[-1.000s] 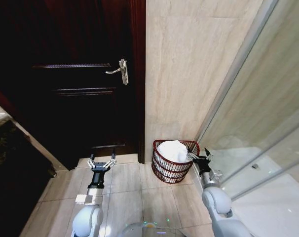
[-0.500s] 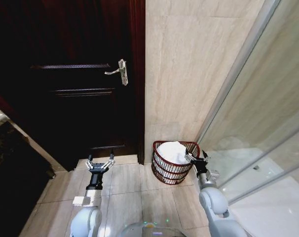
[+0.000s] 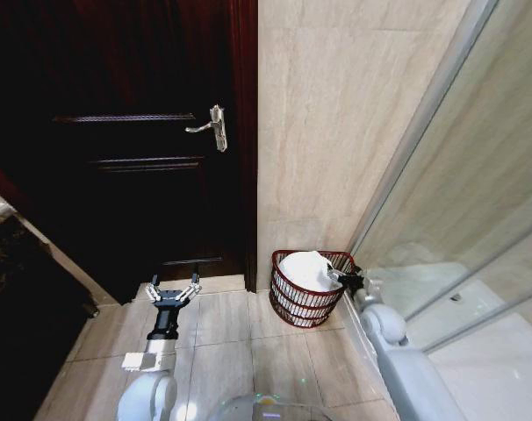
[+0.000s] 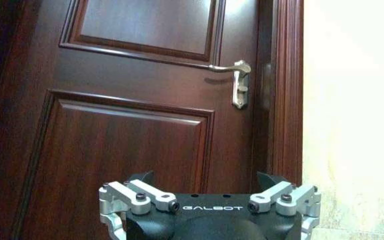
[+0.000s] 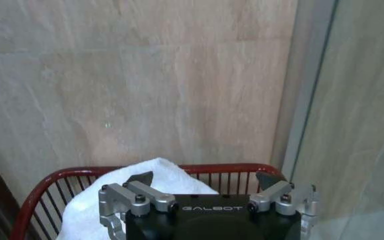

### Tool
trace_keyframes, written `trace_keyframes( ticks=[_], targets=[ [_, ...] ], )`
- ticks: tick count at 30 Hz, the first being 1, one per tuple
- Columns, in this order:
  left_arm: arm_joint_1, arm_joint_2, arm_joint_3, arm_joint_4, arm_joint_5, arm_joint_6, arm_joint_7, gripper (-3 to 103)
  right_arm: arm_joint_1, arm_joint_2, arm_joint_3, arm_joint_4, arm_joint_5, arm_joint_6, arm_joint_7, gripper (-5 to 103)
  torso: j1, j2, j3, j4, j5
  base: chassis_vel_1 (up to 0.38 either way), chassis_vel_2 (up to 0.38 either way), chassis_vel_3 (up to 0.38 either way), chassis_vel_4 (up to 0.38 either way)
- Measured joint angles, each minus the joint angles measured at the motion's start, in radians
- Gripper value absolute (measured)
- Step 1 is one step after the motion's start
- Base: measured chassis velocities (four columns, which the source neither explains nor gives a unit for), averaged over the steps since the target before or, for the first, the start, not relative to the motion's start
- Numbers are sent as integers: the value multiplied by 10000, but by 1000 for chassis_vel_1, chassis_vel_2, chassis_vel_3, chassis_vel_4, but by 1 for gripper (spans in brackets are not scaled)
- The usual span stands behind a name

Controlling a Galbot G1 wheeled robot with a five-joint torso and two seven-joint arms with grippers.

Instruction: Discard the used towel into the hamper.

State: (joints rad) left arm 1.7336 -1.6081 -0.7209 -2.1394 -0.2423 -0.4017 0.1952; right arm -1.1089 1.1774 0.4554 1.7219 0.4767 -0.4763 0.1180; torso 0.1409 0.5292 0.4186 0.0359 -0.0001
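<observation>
Right tool (image 3: pixel 345 279) open at hamper (image 3: pixel 294 304) rim

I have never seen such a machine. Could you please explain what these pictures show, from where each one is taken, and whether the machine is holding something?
This is a wheeled robot with two arms, standing in a bathroom. The wide picture comes from its head camera, looking down at the tiled floor. A dark red hamper stands against the wall beside a dark wooden door, and a white towel lies inside it. The other two pictures come from cameras on the wrists. The left gripper hangs in front of the door, jaws open and holding nothing. The right gripper is at the hamper's rim, next to the towel, jaws also open and holding nothing.
</observation>
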Motion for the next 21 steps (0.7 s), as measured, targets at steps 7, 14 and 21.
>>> trace_keyframes(
  ticks=[7,14,21],
  targets=[
    [141,0,-87,215,28,-311,10,100,1287,-199,-802,-1038,595,-888,-148,100,0,0,0,-3,2,0,0,0,0],
    [169,0,-137,279,43,-377,12,100,2606,9,-1595,-2157,777,-1168,-64,100,0,0,0,-1,-1,0,0,0,0],
    [99,0,-236,348,-97,-378,10,100,3675,393,-2196,-3398,880,-1201,40,100,0,0,0,0,1,0,0,0,0]
  ],
)
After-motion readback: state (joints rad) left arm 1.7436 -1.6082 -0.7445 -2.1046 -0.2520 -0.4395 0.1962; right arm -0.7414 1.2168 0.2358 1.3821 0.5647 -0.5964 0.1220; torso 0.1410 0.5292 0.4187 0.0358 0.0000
